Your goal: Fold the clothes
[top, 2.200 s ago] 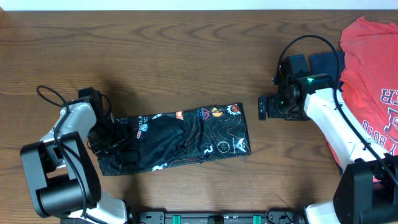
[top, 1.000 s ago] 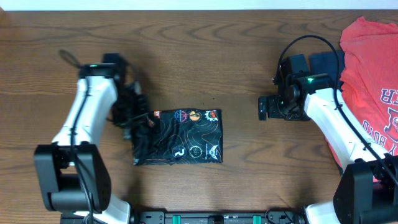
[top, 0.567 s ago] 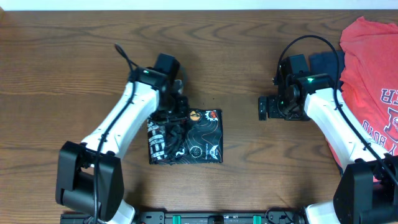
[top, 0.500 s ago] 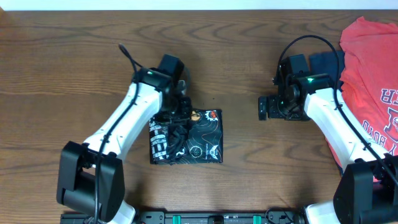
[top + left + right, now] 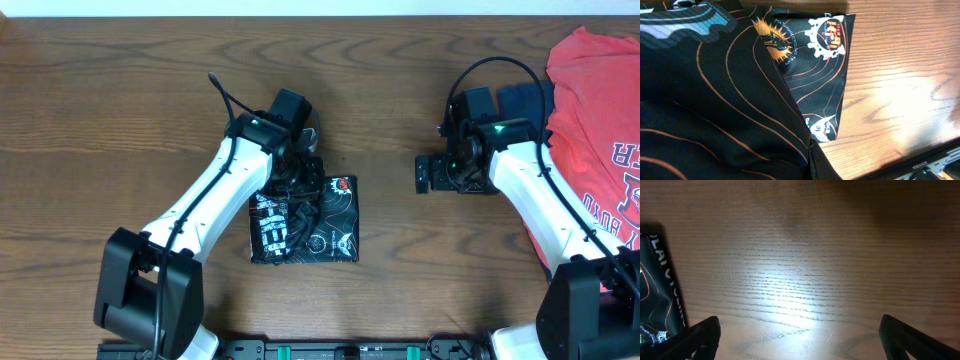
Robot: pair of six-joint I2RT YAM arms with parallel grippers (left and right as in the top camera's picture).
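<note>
Black shirt lying half-bundled; left gripper pinching its top layer tight, probably to lay the fold over. Right gripper idling wide, empty, apart.

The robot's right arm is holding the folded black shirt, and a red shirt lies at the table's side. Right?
No, the left arm's fingers hold the folded black shirt. The right fingers hang open beside it, as the overhead view shows. The red shirt does lie at the table's side.
</note>
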